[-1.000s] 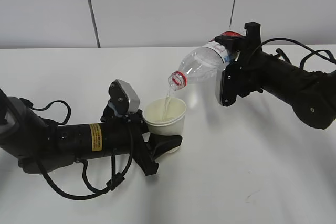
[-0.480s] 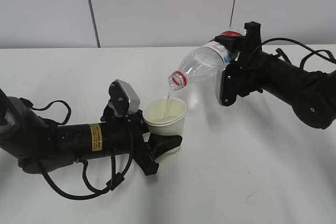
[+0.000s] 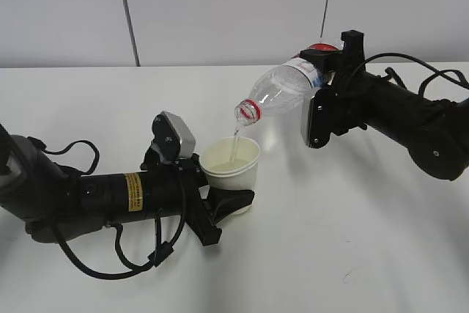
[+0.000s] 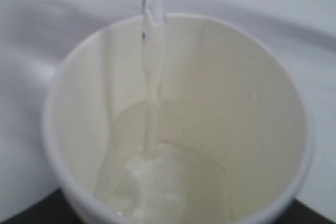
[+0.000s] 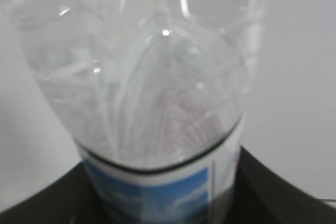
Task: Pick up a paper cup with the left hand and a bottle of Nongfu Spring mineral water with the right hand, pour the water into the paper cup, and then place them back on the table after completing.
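Note:
My left gripper (image 3: 223, 192), on the black arm with the yellow sticker, is shut on the white paper cup (image 3: 231, 163) and holds it upright just above the table (image 3: 352, 240). My right gripper (image 3: 322, 86) is shut on the clear water bottle (image 3: 282, 89), tilted mouth-down to the left, red neck ring above the cup. A thin stream of water (image 3: 234, 143) falls into the cup. In the left wrist view the cup (image 4: 252, 103) fills the frame, with water pooled at its bottom (image 4: 157, 182). In the right wrist view the bottle (image 5: 142, 77) shows a blue label.
A small scuff mark (image 3: 350, 275) lies on the white tabletop at the front right. A white wall with a dark seam (image 3: 128, 12) runs behind the table. Black cables loop under the left arm (image 3: 110, 265).
The stream from the bottle has thinned. Neither arm nor the cup has visibly moved.

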